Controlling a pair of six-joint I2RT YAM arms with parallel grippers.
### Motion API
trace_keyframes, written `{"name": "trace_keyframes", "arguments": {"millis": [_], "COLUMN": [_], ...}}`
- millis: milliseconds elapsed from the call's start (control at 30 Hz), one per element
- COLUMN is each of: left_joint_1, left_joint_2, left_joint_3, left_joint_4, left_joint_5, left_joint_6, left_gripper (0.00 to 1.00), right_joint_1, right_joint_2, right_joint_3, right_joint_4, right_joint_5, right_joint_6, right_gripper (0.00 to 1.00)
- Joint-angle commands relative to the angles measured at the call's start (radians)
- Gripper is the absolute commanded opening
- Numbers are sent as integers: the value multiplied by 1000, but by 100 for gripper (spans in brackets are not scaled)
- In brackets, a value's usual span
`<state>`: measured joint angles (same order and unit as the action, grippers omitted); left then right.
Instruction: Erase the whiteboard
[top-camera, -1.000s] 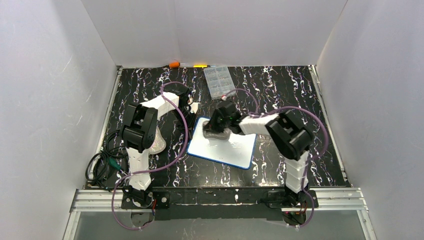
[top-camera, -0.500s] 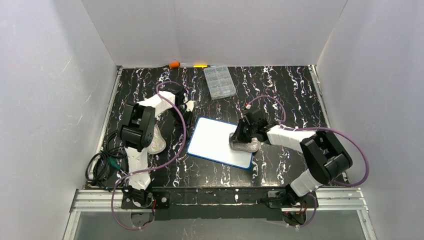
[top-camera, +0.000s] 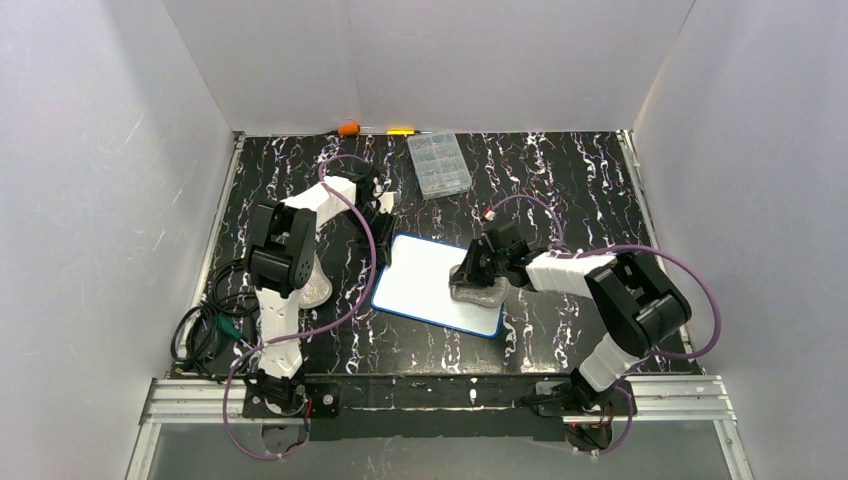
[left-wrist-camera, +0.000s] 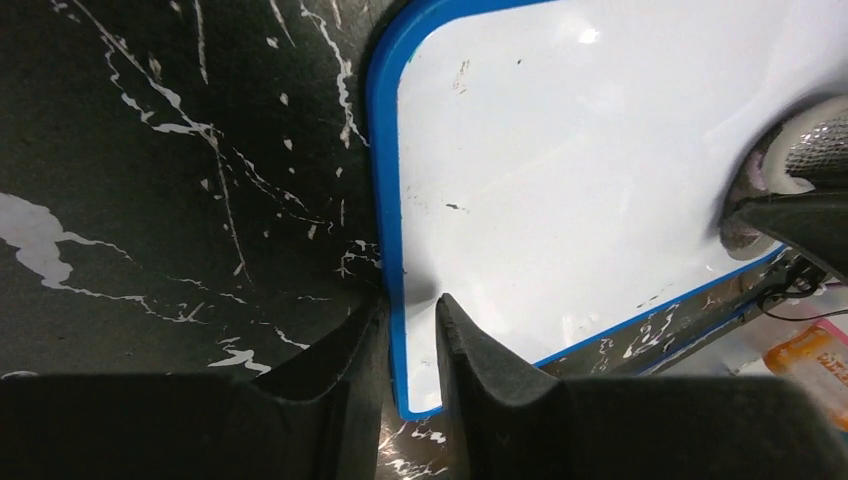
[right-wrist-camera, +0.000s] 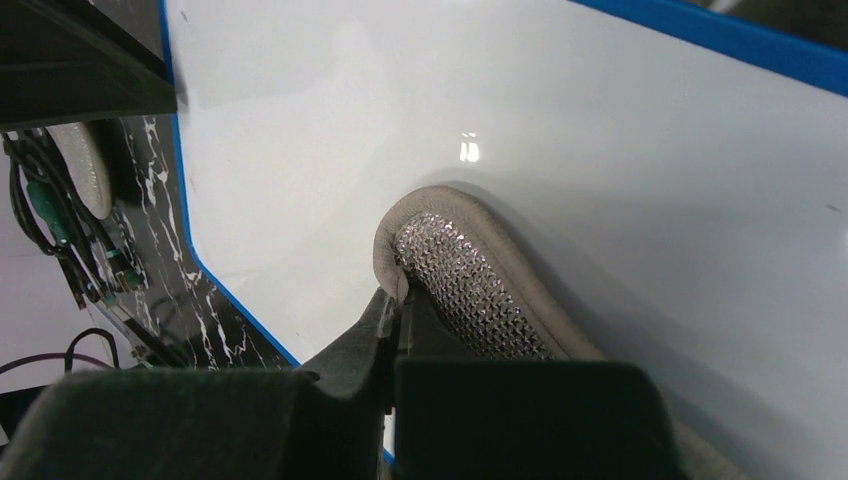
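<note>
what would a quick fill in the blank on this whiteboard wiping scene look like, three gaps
1. The right gripper is ____ on a silver mesh pad with a grey border.
2. That pad rests on the flat white whiteboard, whose thin rim is coloured ____.
3. The left gripper has one finger on each side of that blue ____.

Missing words: shut; blue; rim

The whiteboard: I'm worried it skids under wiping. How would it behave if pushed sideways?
Probably stiff: the whiteboard lies flat, unbent. Its glossy face looks slick, so the mesh pad should glide. Thin and likely light, it may skid on the table; the left gripper straddles its rim, perhaps bracing it.
</note>
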<state>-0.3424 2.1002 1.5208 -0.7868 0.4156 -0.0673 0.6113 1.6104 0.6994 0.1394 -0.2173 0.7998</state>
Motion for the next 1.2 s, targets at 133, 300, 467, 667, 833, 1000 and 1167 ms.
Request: {"name": "trace_keyframes", "arguments": {"millis": [133,300,467,667,833,1000,1167], "left_joint_1": [-21,-22,-20,-20,-21,-23,-26], "left_joint_2": [46,38,37,36,28,30,41], "left_joint_3": [-32,-35,-45,-52,-59,-61,-57], "left_joint_4": [2,-7,-11,-10,-10,-9,-7], "left_joint_5": [-99,-141,-161,-155,-134,-134,-121], "left_joint_6": [40,43,54,49,43,50,48], "left_gripper": [11,0,0,0,0,0,0], "right_joint_1": [161,129,-63,-225,-199,-88,54], "right_joint_2": [282,285,29,-198,-161,-4,263], "right_joint_3": [280,296,35,-162,-212,-83,233], "right_joint_4": [44,-10,-86,-221,-80,19,16], "right_joint_5": [8,-6,-11,-6,-56,-21,2], "right_joint_6": [45,31,-56,-175,-96,-29,5], "right_gripper": [1,1,1,1,1,1,1]}}
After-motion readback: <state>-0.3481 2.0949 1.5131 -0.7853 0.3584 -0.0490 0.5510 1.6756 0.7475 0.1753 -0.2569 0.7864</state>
